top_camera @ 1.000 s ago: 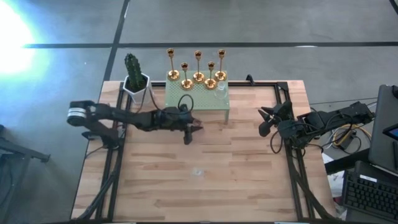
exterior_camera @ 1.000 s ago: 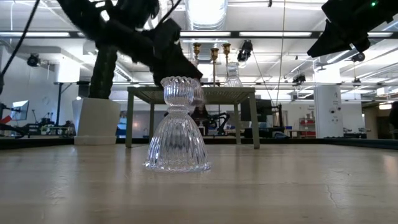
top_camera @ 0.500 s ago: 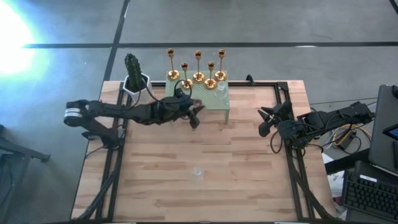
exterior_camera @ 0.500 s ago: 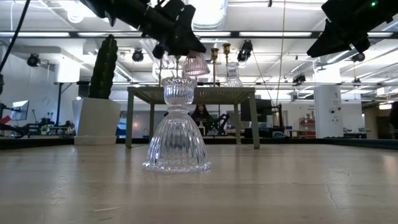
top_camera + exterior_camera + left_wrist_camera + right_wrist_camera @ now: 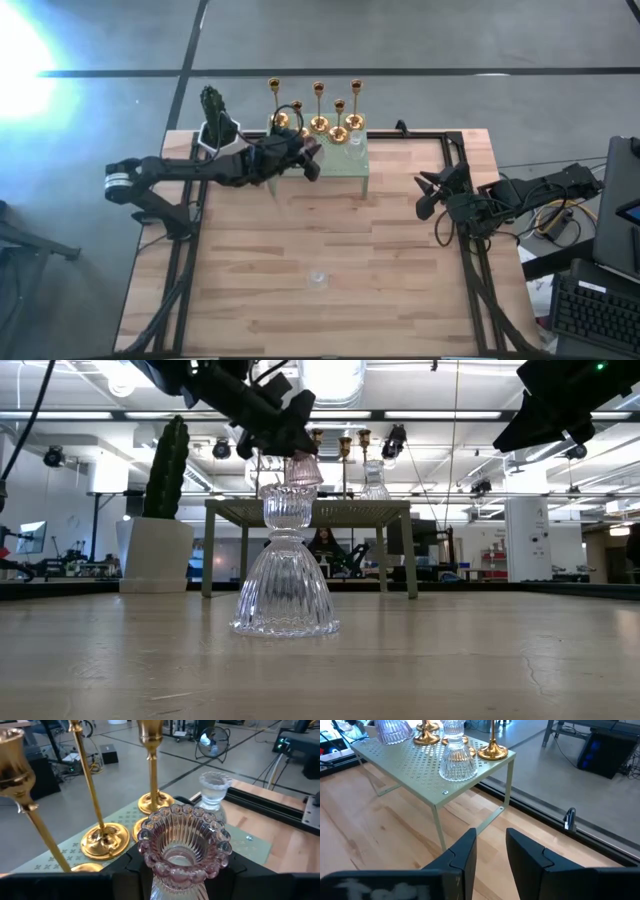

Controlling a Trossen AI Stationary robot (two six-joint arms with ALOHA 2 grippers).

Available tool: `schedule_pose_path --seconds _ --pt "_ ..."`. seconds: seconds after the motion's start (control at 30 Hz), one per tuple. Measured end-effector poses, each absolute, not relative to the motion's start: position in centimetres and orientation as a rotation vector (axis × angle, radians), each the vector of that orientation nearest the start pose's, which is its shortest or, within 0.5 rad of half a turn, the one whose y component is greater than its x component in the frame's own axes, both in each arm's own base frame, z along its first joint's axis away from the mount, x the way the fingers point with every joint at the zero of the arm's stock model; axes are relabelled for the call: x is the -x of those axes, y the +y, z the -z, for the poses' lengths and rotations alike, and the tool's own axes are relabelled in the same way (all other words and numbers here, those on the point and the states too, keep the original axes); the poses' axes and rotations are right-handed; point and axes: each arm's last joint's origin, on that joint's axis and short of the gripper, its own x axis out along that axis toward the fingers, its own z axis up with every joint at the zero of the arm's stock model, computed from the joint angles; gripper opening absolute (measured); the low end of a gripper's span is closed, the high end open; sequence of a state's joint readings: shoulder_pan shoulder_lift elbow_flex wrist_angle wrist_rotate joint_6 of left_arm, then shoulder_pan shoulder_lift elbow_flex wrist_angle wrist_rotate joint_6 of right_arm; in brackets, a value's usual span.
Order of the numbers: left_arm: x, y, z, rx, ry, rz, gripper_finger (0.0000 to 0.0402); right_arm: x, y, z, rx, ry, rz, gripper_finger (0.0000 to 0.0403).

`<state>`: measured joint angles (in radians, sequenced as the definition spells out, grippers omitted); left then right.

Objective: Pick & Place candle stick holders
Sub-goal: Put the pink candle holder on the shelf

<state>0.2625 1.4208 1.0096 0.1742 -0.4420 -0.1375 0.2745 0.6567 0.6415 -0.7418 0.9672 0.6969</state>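
A wooden tabletop framed in black rails sits on a grey floor; the low view looks past it into a lit workshop.

Since a second ago the left claw has moved from the open tabletop up and back over the front edge of the green stand, which stands at the far edge. It grips a pinkish glass holder by the stem, its beaded cup upright and held above the stand's top.

On the stand are 5 gold holders and 1 clear glass holder. A second clear holder stands alone near the tabletop's near edge, unmoved.

A cactus is at the far left corner.

The right claw waits by the right edge, fingers slightly apart, holding nothing.
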Motion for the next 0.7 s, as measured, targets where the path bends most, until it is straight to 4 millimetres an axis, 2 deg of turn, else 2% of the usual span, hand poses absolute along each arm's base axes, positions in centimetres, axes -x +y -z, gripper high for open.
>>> schedule_pose_path --seconds 0.27,0.5,0.7 --pt "-30.3 10.5 -29.9 0.109 0.192 -0.747 0.0131 -12.0 0.9 -26.4 -0.206 0.356 0.828 0.0088" --pt "-30.1 11.8 -30.8 0.114 0.165 -0.783 0.0131 -12.2 0.9 -26.5 -0.219 0.339 0.824 0.0097" --pt "-31.8 12.5 -29.7 0.119 0.238 -0.772 0.0131 -12.2 0.9 -26.5 -0.219 0.339 0.825 0.0105"
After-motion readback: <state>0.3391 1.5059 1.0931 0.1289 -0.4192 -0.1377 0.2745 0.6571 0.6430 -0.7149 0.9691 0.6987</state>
